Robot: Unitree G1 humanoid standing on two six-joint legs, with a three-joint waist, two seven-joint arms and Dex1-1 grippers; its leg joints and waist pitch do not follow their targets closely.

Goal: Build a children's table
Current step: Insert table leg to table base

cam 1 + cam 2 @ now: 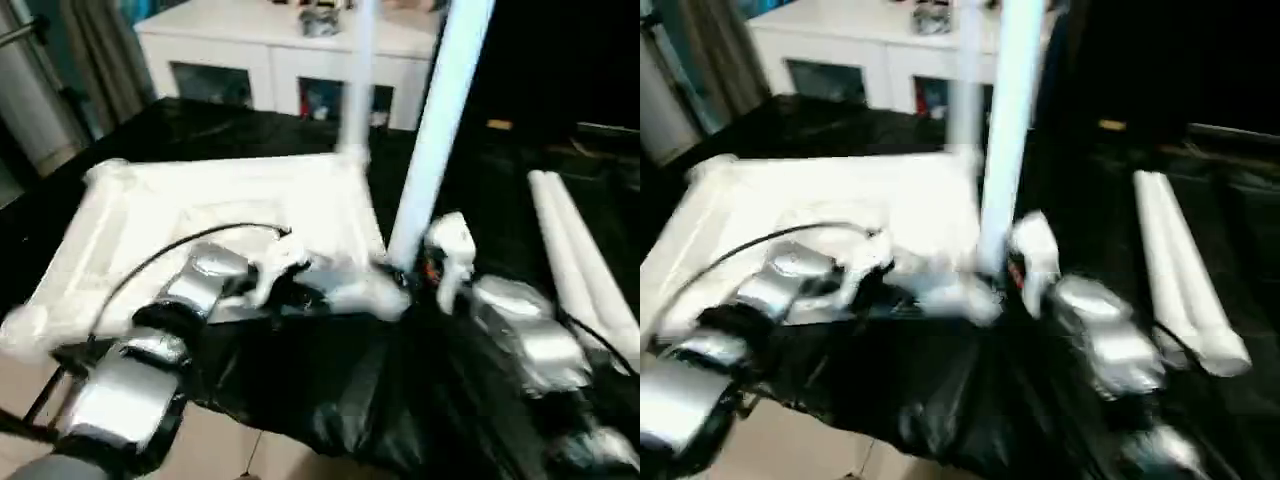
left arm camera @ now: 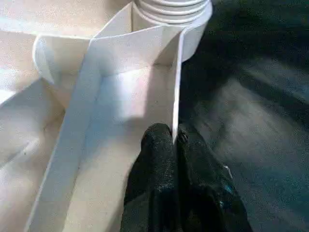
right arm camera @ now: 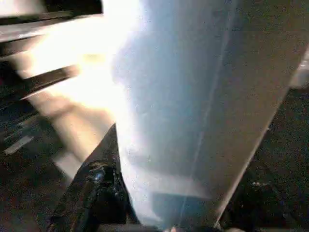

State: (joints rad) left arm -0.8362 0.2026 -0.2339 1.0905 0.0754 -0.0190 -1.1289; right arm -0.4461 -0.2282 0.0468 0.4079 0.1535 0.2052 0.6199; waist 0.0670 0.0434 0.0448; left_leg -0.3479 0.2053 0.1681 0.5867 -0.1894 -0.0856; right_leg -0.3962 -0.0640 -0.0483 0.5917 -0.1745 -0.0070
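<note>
A black, glossy, crinkled sheet (image 1: 330, 400) covers the work surface and hangs in folds over its near edge. Below that edge, pale beige floor tiles (image 1: 215, 450) show. At the far side stands a white cabinet (image 1: 270, 50) with glass-fronted doors, dim coloured things showing behind the panes. A small dark and silvery object (image 1: 318, 20), too blurred to name, sits on the cabinet's top. Greyish curtains (image 1: 95, 45) hang at the far left, and beside them stands a pale grey cylinder (image 1: 25, 90).
</note>
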